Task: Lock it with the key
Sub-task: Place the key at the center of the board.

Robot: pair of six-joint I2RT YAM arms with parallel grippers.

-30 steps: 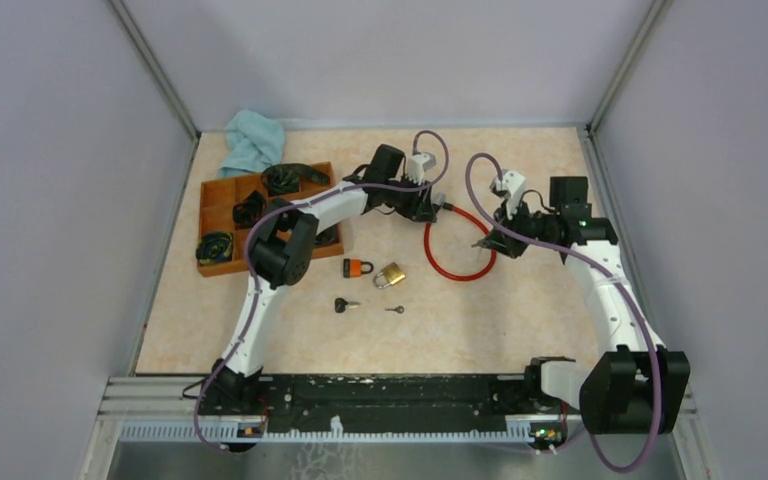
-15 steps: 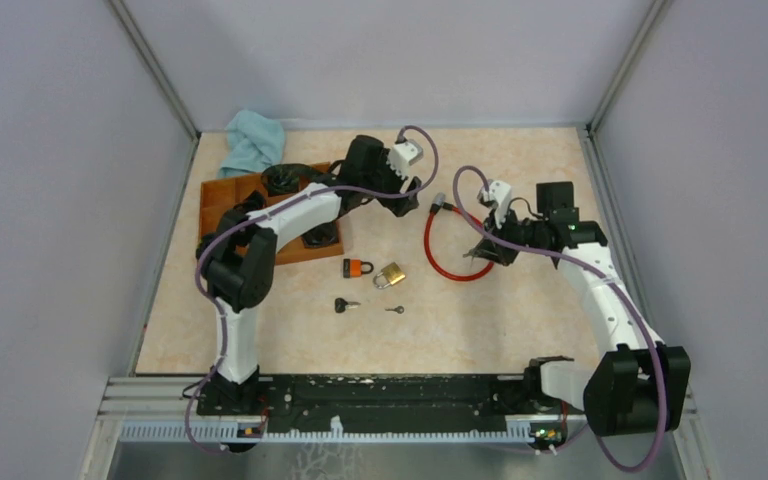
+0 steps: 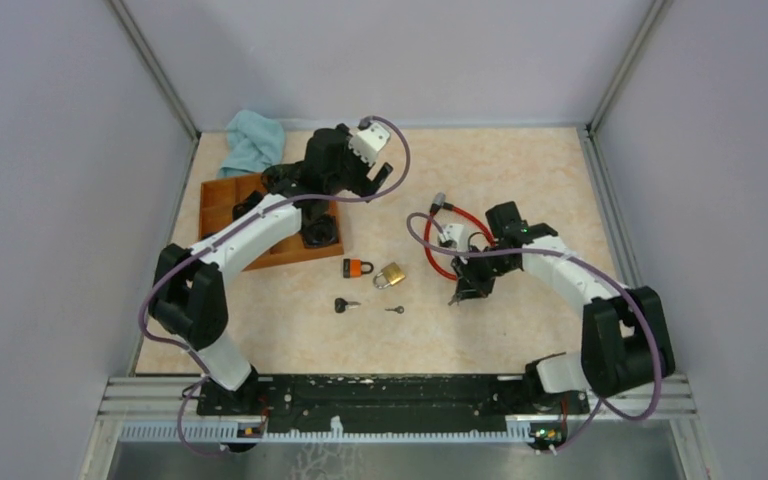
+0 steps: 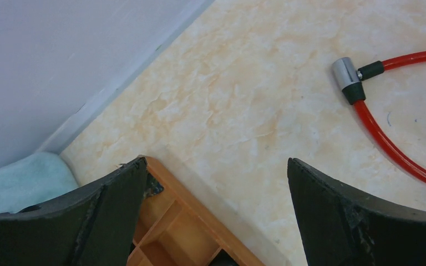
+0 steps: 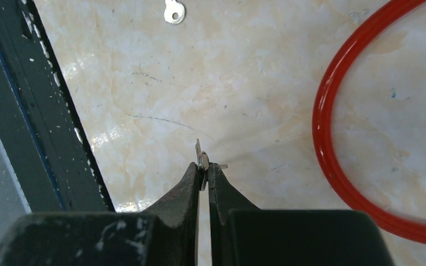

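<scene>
1. The left hand [image 4: 215, 166] has swung away from the red cable lock [image 5: 320, 119] toward the far-left corner. It now hangs over bare table just right of the wooden tray [image 3: 222, 195], fingers spread wide and holding nothing.
2. Mid-bench, the orange padlock [image 3: 358, 267], brass padlock [image 3: 391, 274], black-headed key [image 3: 343, 305] and small key [image 3: 395, 309] lie where they were.
3. The right hand [image 5: 204, 169] has left the cable's loop and dropped toward the near edge. It is pinched tight on a thin silver piece, apparently the key [image 5: 201, 154].
4. The cable lock lies released, right of centre. With both hands off it the turn is probably done, but I cannot tell whether it latched.
</scene>
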